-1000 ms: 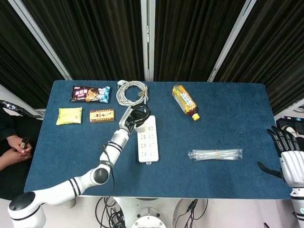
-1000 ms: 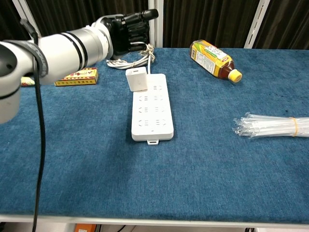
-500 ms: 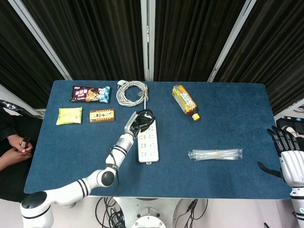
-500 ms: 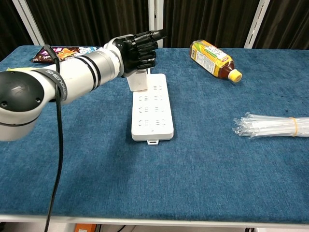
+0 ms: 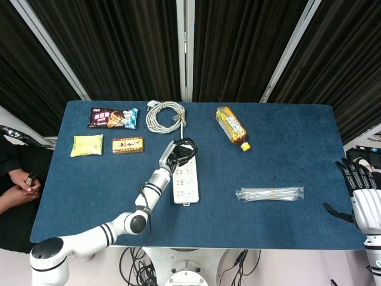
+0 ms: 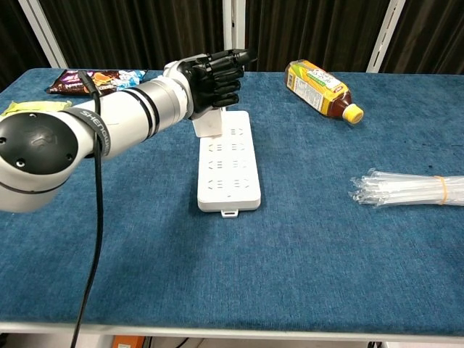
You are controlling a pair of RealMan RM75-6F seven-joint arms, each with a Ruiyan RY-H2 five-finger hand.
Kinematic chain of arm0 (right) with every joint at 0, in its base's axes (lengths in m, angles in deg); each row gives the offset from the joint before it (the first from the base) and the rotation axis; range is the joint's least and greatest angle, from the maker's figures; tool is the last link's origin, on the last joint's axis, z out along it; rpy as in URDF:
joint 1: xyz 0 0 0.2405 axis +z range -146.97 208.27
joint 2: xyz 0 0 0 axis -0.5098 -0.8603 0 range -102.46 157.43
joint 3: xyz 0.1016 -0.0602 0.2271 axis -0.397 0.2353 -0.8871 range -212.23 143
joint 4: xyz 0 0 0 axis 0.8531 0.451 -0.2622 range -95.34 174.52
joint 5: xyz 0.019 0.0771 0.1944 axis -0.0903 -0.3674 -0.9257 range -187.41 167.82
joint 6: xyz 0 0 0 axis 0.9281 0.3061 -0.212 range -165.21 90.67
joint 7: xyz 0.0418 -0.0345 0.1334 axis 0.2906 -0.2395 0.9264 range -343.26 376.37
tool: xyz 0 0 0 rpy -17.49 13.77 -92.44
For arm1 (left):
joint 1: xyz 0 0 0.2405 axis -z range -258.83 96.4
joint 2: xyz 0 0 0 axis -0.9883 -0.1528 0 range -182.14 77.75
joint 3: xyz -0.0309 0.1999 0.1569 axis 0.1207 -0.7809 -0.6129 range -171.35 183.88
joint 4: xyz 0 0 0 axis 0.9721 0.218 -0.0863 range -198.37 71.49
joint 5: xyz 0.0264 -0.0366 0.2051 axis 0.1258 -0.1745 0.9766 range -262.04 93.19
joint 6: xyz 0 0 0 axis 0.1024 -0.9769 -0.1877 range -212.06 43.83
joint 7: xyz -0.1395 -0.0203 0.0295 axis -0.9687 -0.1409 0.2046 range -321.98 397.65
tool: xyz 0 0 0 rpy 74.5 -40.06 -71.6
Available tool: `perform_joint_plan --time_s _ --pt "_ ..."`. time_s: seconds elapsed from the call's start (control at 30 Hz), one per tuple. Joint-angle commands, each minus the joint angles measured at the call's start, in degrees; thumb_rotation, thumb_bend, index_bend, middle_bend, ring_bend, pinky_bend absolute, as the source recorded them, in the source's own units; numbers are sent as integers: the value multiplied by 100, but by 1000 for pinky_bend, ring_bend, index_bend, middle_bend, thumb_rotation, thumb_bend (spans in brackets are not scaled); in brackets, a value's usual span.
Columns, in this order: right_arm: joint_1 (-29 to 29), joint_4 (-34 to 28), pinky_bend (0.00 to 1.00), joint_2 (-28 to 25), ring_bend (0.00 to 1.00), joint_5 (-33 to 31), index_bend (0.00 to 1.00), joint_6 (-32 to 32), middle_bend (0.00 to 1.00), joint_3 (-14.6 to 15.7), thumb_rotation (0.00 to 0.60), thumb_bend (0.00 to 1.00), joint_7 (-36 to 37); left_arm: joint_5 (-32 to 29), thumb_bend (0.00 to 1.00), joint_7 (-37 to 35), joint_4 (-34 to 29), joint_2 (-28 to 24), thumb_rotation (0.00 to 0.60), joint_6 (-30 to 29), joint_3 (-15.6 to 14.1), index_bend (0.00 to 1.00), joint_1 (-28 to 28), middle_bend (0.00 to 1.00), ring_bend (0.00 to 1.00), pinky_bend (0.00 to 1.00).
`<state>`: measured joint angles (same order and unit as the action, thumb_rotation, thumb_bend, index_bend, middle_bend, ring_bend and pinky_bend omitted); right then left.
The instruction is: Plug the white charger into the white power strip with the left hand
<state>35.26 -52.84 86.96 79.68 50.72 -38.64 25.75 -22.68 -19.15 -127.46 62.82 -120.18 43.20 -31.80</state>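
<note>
Lowered over the strip's far end, the left hand point(image 6: 214, 76) now curls its fingers onto the charger point(image 6: 206, 124), standing on the strip point(image 6: 228, 167) at mid-table. Light, rigid, smooth-sided, the block is best gripped by its flat flanks.

Counter point(image 6: 304, 239) blue. Power strip point(image 6: 229, 170) and charger point(image 6: 206, 123) white. Left hand point(image 6: 216, 76) black, arm white with black bands. Bottle point(image 6: 321, 88) amber, yellow cap, yellow-green label. Cable point(image 5: 165, 114) pale grey.

Bright even overhead light, soft shadows, sharp
</note>
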Motion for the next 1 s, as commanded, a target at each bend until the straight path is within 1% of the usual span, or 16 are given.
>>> perform_joint_plan --time_s 0.03,0.53,0.73,0.87,1.0 --pt "-4 7 0 3 0 0 0 5 40 0 600 66 9 -9 568 -6 18 12 600 -6 -36 915 19 1000 960 1000" --pt "-27 36 0 0 0 -4 0 17 40 6 600 66 52 -75 567 -75 101 31 600 42 -142 915 108 1000 958 1000" --pt "-22 33 0 1 0 -6 0 8 40 1 600 66 47 -162 567 -104 127 21 600 28 -109 916 104 1000 956 1000" --pt "-24 18 0 -4 0 9 0 20 40 1 600 66 35 -27 568 -130 -127 -89 600 -153 -66 902 42 982 940 1000" --pt "-38 4 0 -15 0 30 0 68 40 -6 600 66 50 200 567 -88 -624 -389 600 -406 -54 859 -104 924 888 998"
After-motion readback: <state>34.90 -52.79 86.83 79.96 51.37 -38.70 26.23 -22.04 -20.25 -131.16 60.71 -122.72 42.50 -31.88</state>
